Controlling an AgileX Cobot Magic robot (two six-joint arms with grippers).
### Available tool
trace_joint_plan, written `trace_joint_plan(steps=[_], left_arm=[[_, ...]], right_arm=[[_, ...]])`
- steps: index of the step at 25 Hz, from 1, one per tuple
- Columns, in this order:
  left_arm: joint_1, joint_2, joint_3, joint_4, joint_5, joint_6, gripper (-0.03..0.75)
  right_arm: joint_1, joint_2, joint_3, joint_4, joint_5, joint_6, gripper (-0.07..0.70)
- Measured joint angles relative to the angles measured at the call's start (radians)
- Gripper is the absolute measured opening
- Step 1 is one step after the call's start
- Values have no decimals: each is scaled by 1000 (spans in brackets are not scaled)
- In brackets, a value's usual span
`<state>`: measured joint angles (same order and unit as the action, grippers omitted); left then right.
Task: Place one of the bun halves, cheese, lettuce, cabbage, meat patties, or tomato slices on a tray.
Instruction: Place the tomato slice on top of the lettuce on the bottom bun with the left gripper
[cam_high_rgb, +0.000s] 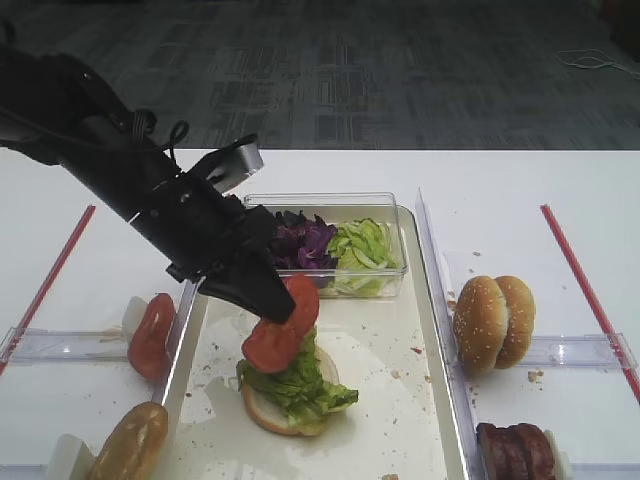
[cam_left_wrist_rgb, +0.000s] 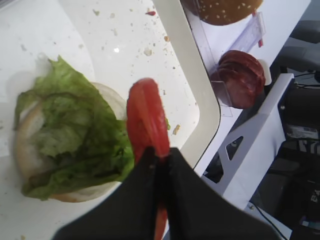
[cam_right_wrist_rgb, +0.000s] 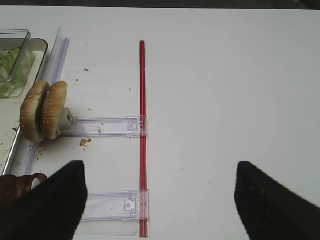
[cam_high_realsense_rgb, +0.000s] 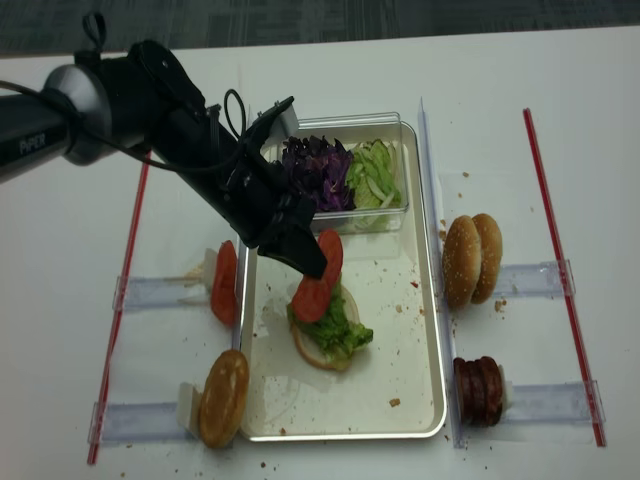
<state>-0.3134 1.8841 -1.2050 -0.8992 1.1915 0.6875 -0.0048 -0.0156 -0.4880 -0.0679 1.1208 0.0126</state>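
My left gripper (cam_high_rgb: 285, 305) is shut on a red tomato slice (cam_high_rgb: 301, 300) and holds it on edge just above the tray (cam_high_rgb: 400, 400). The slice hangs over the lettuce (cam_high_rgb: 300, 385) that lies on a bun half (cam_high_rgb: 262, 412) in the tray. In the left wrist view the slice (cam_left_wrist_rgb: 146, 120) sticks out between the closed fingers (cam_left_wrist_rgb: 145, 175), beside the lettuce (cam_left_wrist_rgb: 70, 135). My right gripper (cam_right_wrist_rgb: 160, 200) is open over bare table, with nothing between its fingers.
A clear box at the tray's far end holds purple cabbage (cam_high_rgb: 303, 243) and green lettuce (cam_high_rgb: 362, 255). Left racks carry more tomato slices (cam_high_rgb: 150, 335) and a bun half (cam_high_rgb: 130, 445). On the right racks are bun halves (cam_high_rgb: 493, 322) and meat patties (cam_high_rgb: 515, 450). Red strips (cam_right_wrist_rgb: 142, 135) mark the sides.
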Motion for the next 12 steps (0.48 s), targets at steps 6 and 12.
trace_joint_plan(steps=[6, 12], left_arm=[[2, 0, 67, -61, -6, 26, 36], [3, 0, 119, -106, -11, 53, 36]], right_arm=[[0, 0, 0, 0, 0, 0, 631], [0, 0, 0, 0, 0, 0, 631]])
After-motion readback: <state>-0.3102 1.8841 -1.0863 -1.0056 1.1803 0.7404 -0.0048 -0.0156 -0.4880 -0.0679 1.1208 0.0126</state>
